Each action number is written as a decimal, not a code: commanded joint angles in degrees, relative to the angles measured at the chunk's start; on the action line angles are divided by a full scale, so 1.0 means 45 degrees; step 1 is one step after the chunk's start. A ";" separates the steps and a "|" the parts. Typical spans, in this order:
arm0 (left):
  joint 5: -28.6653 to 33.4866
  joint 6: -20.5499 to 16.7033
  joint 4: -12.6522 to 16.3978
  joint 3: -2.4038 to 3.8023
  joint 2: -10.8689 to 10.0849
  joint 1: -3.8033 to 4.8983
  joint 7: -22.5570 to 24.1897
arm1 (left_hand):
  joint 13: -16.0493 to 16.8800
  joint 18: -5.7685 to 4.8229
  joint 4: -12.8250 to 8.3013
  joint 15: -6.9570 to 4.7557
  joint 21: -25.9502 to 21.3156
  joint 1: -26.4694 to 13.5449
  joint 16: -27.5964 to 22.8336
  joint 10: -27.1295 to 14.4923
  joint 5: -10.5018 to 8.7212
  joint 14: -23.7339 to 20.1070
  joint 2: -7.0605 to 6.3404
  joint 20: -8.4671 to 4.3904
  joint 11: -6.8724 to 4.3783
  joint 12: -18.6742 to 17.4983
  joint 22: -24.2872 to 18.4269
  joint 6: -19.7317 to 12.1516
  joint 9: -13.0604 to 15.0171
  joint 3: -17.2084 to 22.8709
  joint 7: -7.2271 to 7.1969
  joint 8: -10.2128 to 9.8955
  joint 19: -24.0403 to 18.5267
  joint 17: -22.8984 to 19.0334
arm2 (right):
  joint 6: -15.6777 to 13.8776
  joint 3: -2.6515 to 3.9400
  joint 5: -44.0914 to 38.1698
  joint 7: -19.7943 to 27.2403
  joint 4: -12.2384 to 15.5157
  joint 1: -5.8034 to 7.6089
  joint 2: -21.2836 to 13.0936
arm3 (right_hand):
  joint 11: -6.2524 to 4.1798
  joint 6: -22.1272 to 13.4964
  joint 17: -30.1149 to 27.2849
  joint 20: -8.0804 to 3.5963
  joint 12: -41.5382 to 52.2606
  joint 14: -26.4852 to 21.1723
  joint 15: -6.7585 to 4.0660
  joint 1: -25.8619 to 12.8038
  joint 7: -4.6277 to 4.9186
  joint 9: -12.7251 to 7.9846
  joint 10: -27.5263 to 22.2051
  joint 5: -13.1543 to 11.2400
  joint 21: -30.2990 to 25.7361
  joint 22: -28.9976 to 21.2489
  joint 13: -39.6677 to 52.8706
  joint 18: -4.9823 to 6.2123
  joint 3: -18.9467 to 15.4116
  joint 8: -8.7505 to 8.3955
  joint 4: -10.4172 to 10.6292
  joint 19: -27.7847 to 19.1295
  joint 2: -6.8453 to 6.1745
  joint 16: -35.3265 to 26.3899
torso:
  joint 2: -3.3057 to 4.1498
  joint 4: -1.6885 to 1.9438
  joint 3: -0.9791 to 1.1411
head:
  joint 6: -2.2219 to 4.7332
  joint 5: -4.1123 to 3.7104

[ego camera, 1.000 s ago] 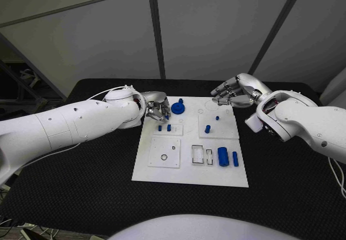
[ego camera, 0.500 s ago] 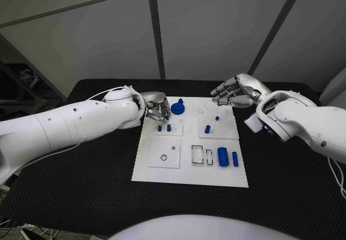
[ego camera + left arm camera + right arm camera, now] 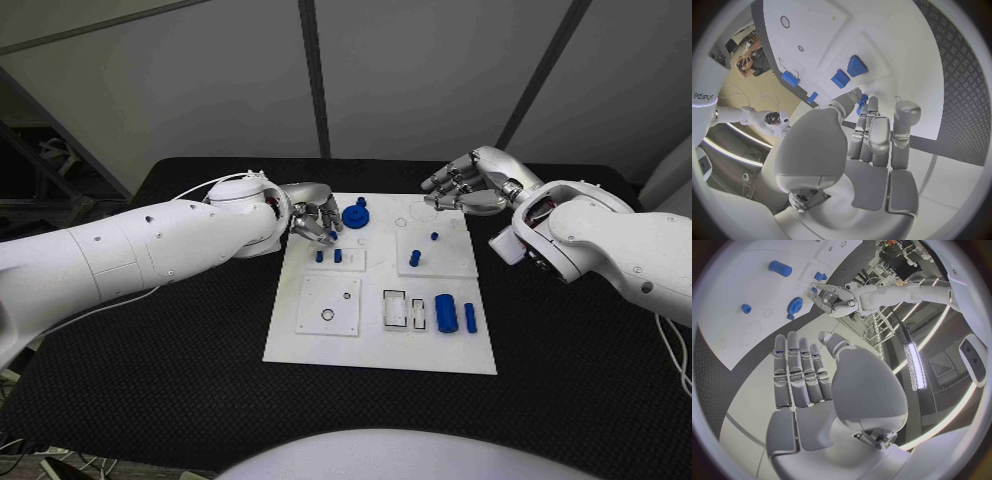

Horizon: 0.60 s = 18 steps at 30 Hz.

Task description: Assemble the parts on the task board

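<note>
The white task board lies mid-table. My left hand hovers over its far left part and pinches a small blue peg between thumb and fingertips. Just below it two short blue pegs stand in a raised plate, and a blue gear sits beside the hand. My right hand hangs over the board's far right corner, its fingers stretched out and holding nothing. More blue pegs stand in the right plate. A blue cylinder and a thin blue pin lie nearer me.
A square plate with two holes and rectangular slots occupy the board's near half. Black table surrounds the board on all sides. The gear and my left hand appear in the right wrist view.
</note>
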 commanded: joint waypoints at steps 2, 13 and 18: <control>0.0084 -0.0107 0.0043 0.0008 -0.0019 0.0016 0.0174 | 0.0024 -0.0197 0.0002 -0.0021 0.0025 0.0036 0.0060 0.0028 -0.0029 -0.0021 0.0029 -0.0058 -0.0061 0.0087 0.0024 -0.0043 0.0002 -0.0055 0.0044 -0.0032 -0.0005 0.0039 | 0.0060 0.0008 -0.0018 0.0058 -0.0017 0.0022 0.0019 | 0.0054 0.0005 -0.0021 0.0019 -0.0065 0.0013 0.0078 -0.0030 0.0045 -0.0011 -0.0058 0.0071 -0.0050 -0.0011 -0.0012 0.0007 -0.0015 0.0007 -0.0053 0.0044 0.0051 -0.0046 | -0.0004 -0.0002 0.0007 | 0.0005 0.0006; 0.0101 -0.0215 0.0074 0.0008 -0.0149 0.0015 0.0198 | 0.0047 -0.0200 -0.0006 -0.0024 0.0032 0.0063 0.0077 0.0048 -0.0027 -0.0011 0.0021 -0.0065 -0.0061 0.0112 0.0038 -0.0061 0.0005 -0.0074 0.0080 -0.0031 0.0008 0.0044 | 0.0068 0.0008 -0.0018 0.0059 -0.0045 0.0022 0.0032 | 0.0054 0.0005 -0.0021 0.0019 -0.0065 0.0013 0.0078 -0.0030 0.0045 -0.0011 -0.0058 0.0071 -0.0050 -0.0011 -0.0012 0.0007 -0.0015 0.0007 -0.0053 0.0044 0.0051 -0.0046 | -0.0003 -0.0002 0.0005 | 0.0007 0.0004; 0.0102 -0.0167 0.0086 0.0010 -0.0286 0.0014 0.0156 | 0.0057 -0.0194 -0.0018 -0.0024 -0.0002 0.0089 0.0064 0.0039 -0.0028 -0.0025 0.0008 -0.0069 -0.0053 0.0116 0.0022 -0.0076 0.0006 -0.0085 0.0089 -0.0032 -0.0002 0.0000 | 0.0091 0.0008 -0.0028 0.0029 -0.0066 0.0022 0.0032 | 0.0054 0.0005 -0.0021 0.0019 -0.0065 0.0013 0.0078 -0.0030 0.0045 -0.0011 -0.0058 0.0071 -0.0050 -0.0011 -0.0012 0.0007 -0.0015 0.0007 -0.0053 0.0044 0.0051 -0.0046 | -0.0007 -0.0001 0.0006 | 0.0010 0.0009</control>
